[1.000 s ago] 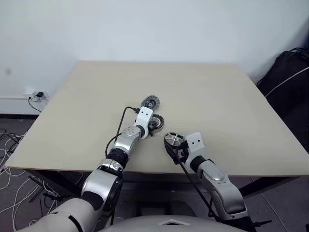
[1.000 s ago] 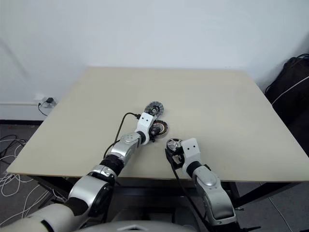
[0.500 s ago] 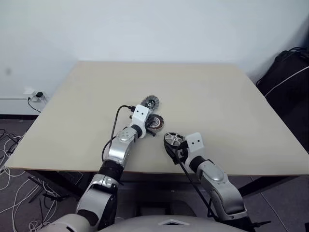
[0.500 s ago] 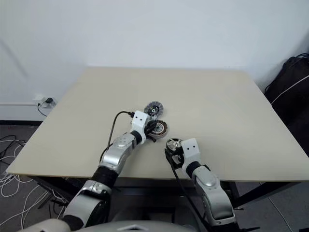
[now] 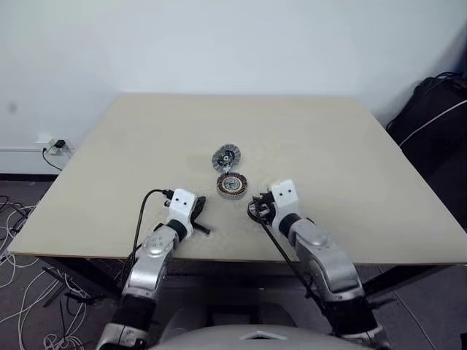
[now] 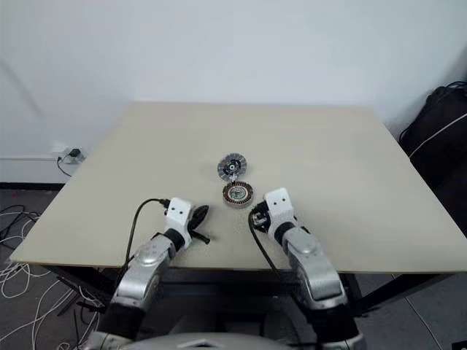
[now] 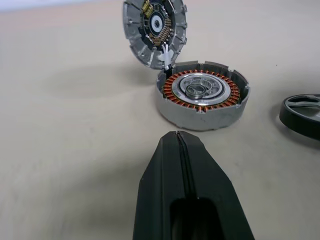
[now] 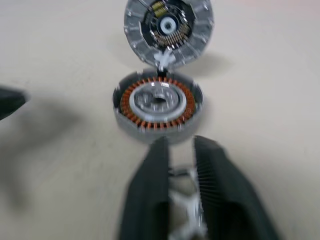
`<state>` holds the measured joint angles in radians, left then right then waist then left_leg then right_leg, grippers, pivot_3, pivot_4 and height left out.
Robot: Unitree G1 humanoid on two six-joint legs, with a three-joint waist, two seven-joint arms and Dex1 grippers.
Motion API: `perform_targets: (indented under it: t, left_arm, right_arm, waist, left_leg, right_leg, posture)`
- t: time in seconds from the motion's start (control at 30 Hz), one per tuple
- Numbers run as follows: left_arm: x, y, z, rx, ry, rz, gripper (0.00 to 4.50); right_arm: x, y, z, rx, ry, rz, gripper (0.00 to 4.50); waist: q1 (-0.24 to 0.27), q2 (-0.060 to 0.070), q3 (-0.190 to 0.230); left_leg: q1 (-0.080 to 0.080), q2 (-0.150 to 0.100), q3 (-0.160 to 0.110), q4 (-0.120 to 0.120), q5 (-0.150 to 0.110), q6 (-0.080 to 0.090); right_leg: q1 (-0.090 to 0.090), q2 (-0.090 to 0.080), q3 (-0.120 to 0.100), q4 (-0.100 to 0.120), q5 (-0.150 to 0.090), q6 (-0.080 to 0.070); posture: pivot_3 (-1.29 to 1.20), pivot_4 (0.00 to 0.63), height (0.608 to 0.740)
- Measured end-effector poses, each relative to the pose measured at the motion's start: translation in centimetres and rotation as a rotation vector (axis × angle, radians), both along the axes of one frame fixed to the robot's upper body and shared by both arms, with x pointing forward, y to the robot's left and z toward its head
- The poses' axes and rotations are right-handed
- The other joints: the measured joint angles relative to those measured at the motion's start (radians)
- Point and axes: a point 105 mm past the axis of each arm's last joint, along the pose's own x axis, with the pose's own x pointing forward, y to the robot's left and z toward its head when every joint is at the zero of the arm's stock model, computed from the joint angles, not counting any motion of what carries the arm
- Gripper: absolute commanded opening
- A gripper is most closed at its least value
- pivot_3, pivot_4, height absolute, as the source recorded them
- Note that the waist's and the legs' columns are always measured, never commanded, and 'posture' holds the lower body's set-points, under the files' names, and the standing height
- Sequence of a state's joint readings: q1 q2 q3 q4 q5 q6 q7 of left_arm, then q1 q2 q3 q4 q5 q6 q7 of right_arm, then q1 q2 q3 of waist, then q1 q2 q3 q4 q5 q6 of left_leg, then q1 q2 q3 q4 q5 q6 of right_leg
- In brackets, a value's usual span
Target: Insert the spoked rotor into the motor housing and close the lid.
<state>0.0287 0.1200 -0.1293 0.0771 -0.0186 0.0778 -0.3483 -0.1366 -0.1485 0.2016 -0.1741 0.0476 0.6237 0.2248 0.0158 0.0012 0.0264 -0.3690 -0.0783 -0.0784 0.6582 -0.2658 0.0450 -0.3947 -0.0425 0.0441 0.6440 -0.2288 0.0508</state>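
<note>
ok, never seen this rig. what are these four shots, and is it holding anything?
It is a humanoid robot with two arms, each ending in a two-fingered black gripper. The two wide pictures come from its head camera, looking down over both arms at a beige table. The two close-ups come from cameras on the wrists, looking along each gripper's fingers.

On the table sits a round motor cup with a copper-coloured ring inside. Its lid stands tilted open at the far edge, joined to the cup by white wires.

The left gripper is shut and empty. The right gripper is still closing and holds nothing; a spoked wheel lies on the table beneath it, just short of the cup, so the wheel is not in yet.
</note>
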Motion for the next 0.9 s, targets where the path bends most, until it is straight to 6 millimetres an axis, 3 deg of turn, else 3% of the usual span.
perform_targets:
  t: [0.27,0.4,0.57,0.9]
  left_arm:
    - [-2.4,0.3,-1.1,0.022,0.032,-0.024,0.0]
    - [-2.7,0.2,-1.2,0.032,0.031,-0.034,0.0]
    - [-2.6,0.0,-0.6,0.024,0.0,-0.038,0.0]
    - [-2.6,-0.9,-0.3,0.0,-0.019,-0.044,0.0]
  right_arm:
    - [3.5,2.5,-0.5,-0.087,0.033,0.052,0.03]
    - [4.6,4.0,-0.8,-0.106,0.061,0.08,0.03]
    - [5.2,5.9,-1.9,-0.104,0.12,0.128,0.03]
    - [5.6,7.6,-2.9,-0.103,0.161,0.187,0.03]
  waist:
    - [-0.005,0.001,-0.001]
    - [-0.01,0.002,-0.001]
    - [-0.022,0.003,-0.001]
    - [-0.038,0.006,-0.003]
  left_leg:
    - [0.001,0.0,0.0,0.0,0.001,0.0]
    - [0.001,0.0,0.0,-0.001,0.001,-0.001]
    - [0.002,0.0,0.0,-0.002,0.001,-0.001]
    - [0.003,0.0,0.0,-0.004,0.002,-0.002]
  right_leg:
    - [0.0,0.001,0.0,0.0,0.001,-0.002]
    - [0.0,0.001,0.0,0.001,0.001,-0.003]
    - [0.0,0.002,0.0,0.001,0.002,-0.003]
    - [-0.001,0.002,0.0,0.001,0.002,-0.003]
  posture:
    - [0.0,0.0,0.74]
    - [0.0,0.0,0.74]
    - [0.0,0.0,0.74]
    - [0.0,0.0,0.74]
